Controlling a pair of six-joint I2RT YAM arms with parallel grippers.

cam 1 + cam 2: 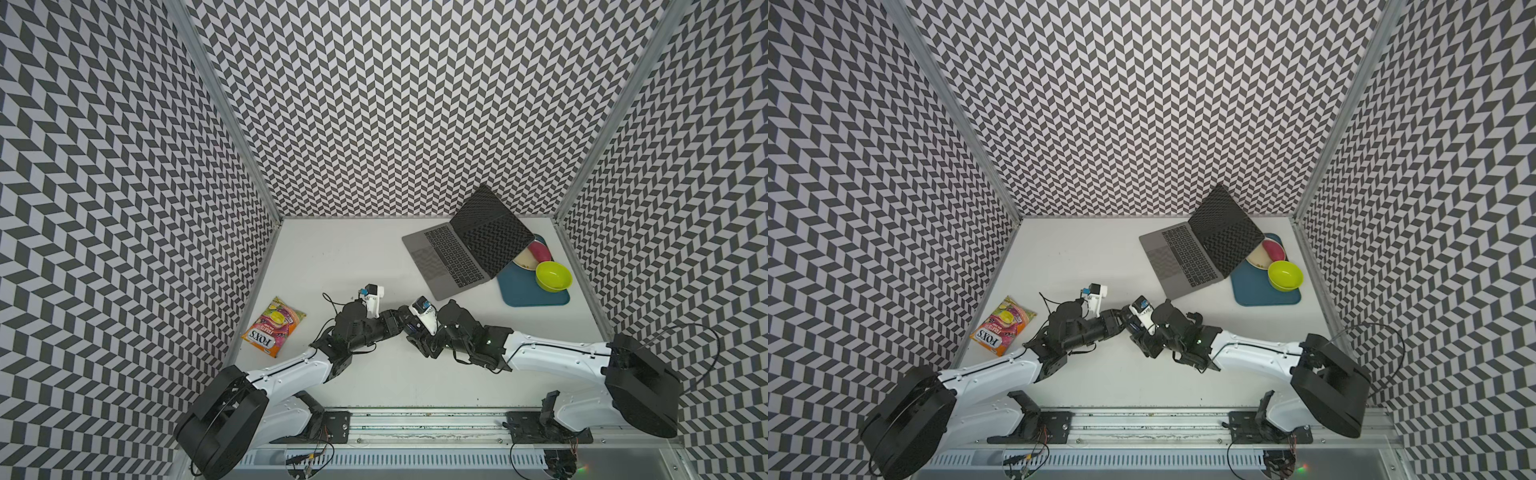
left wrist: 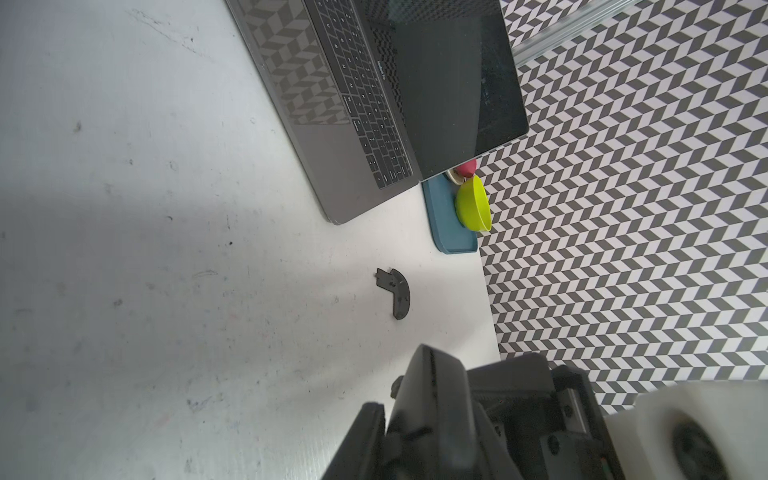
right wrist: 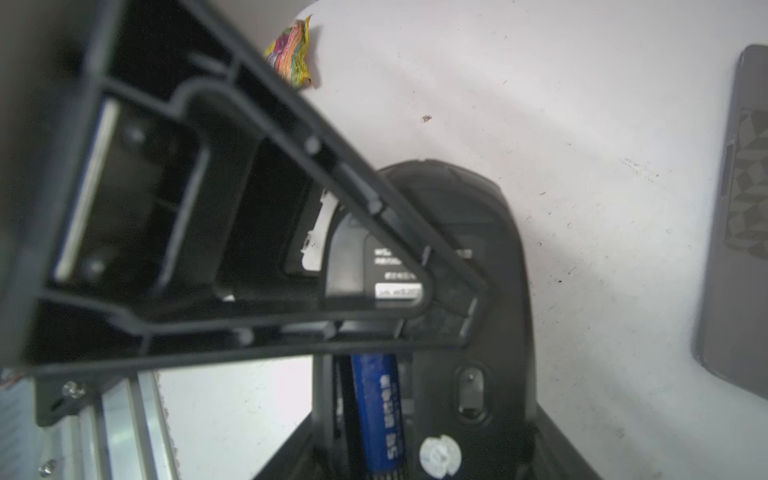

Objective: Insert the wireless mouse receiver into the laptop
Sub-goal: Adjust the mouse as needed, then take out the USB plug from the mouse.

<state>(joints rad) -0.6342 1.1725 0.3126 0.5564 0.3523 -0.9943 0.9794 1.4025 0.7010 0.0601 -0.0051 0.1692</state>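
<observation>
So the wireless mouse receiver itself? Can't spot it in any view, it's too tiny or it's hidden. The laptop (image 1: 453, 262) sits open at the far right of the counter (image 1: 332, 257), turned at an angle, and it's well apart from both arms, which meet mid-counter nearer the front.

The left end effector (image 1: 402, 321) and the right end effector (image 1: 419, 338) are bunched up right against each other around a black mouse (image 3: 469, 216). In the right wrist view the mouse is belly-up to the camera with a blue battery (image 3: 380, 407) showing. It sits between the right one's fingers, but I can't tell if they're actually clamping it. One left finger (image 3: 291, 187) lies across the mouse's underside, and that end effector is partly closed and most likely has hold of the mouse.

The laptop is slim grey metal with black keys. Its big trackpad and dark glossy screen both mirror the chevron walls.

A curved black cover piece (image 2: 397, 295) lies loose on the counter between the arms and the laptop.
</observation>
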